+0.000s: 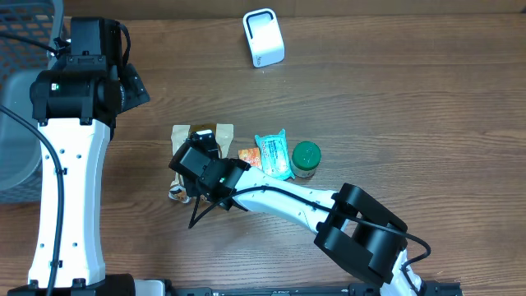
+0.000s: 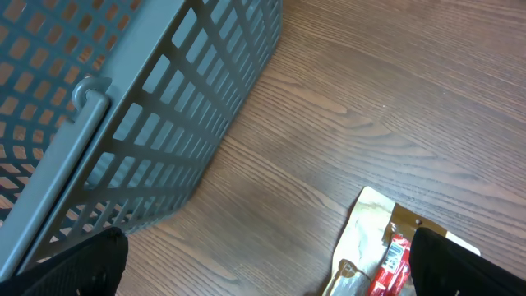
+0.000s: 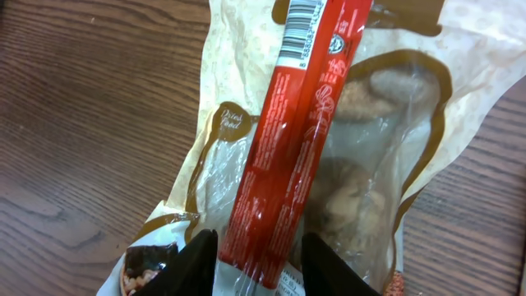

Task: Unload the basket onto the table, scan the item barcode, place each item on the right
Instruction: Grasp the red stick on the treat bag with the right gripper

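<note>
In the overhead view, the right gripper is hanging over the beige and clear plastic pouch in the middle of the brown wooden table. The white left arm is standing well apart at the left side, so the right arm is the nearer one. The small white box-shaped scanner is sitting far from the pouch, near the far edge.

In the left wrist view, the left gripper is spreading its fingers wide and holding nothing, beside the grey mesh basket.

In the right wrist view, the slim red stick packet is lying on the pouch. Its long axis is running straight away from the gripper, with the barcode at the far end, facing up. The fingers are straddling its near end very closely; I cannot tell if they are already pressing it.
</note>
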Controlling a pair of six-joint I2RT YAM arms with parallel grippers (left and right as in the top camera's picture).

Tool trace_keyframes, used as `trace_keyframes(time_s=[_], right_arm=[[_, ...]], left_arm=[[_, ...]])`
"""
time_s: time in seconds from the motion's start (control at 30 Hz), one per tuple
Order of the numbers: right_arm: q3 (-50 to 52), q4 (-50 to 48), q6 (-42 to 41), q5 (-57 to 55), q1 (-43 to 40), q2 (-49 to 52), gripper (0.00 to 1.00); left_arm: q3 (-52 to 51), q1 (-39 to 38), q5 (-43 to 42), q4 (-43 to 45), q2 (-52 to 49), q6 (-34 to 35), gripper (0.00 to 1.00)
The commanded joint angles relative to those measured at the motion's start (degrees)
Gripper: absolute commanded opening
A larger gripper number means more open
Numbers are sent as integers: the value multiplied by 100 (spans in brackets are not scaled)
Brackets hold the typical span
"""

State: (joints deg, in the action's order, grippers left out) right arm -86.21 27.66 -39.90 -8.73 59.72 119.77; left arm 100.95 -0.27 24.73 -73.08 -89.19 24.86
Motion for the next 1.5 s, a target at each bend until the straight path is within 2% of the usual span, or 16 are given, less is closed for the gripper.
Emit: trace_keyframes(time_s=[0.0, 0.3, 0.53, 1.03, 1.2, 1.4, 1.47], right_arm=[[46, 7, -85, 94, 33, 83, 36], [68, 48, -214, 278, 31, 339, 34], [63, 114, -212, 393, 26, 315, 17], [63, 225, -205, 389, 2, 33, 20], [63, 256, -164, 391, -2, 33, 24], [63, 310, -162, 393, -37, 22, 24], [63, 350, -164, 393, -52, 22, 20]], left_arm=[[79, 15, 90, 0, -33, -66, 100], [79, 15, 90, 0, -33, -66, 100], [79, 15, 90, 0, -33, -66, 100], [79, 15, 90, 0, -33, -66, 100], [79, 15, 90, 0, -33, -66, 100], [79, 15, 90, 0, -33, -66, 100], [79, 15, 90, 0, -33, -66, 100]])
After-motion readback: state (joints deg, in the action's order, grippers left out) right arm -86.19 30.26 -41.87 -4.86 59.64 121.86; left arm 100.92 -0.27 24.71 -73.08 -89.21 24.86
